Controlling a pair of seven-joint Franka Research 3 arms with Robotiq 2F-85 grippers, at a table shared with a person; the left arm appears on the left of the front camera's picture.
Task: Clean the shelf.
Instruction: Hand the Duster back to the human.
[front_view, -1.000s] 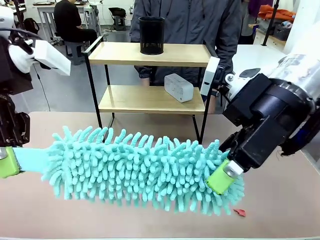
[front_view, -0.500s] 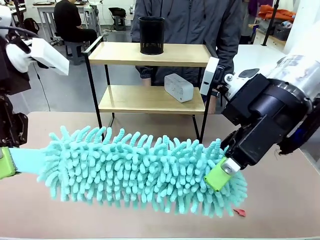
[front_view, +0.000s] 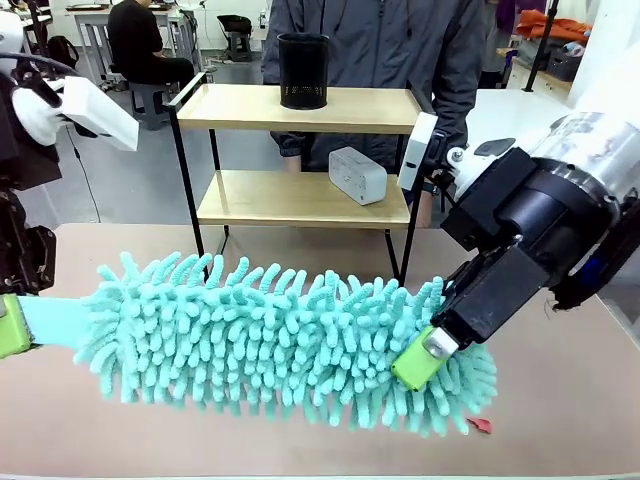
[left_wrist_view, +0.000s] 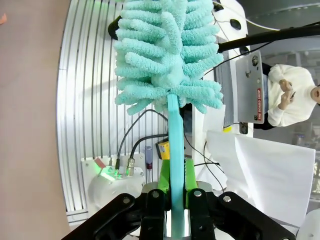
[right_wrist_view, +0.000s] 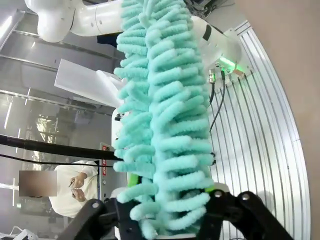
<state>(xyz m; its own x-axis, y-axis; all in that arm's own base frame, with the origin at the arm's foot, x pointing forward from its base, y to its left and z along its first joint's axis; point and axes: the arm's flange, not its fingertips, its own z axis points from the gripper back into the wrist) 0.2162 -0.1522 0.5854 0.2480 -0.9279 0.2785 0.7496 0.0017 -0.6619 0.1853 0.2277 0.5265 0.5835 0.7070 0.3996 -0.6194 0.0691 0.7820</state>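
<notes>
Right gripper (front_view: 418, 362) closing on the fluffy duster (front_view: 280, 340) near its tip, left gripper (left_wrist_view: 173, 192) pinched the handle (left_wrist_view: 174, 150), shelf (front_view: 300, 150) behind.

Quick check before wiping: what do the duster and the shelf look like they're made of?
Duster: soft teal chenille-like fingers, probably microfibre, on a flat, smooth handle that looks plastic. Shelf: pale matte boards with wood-like grain, possibly laminate, in a thin black frame, likely painted metal.
</notes>
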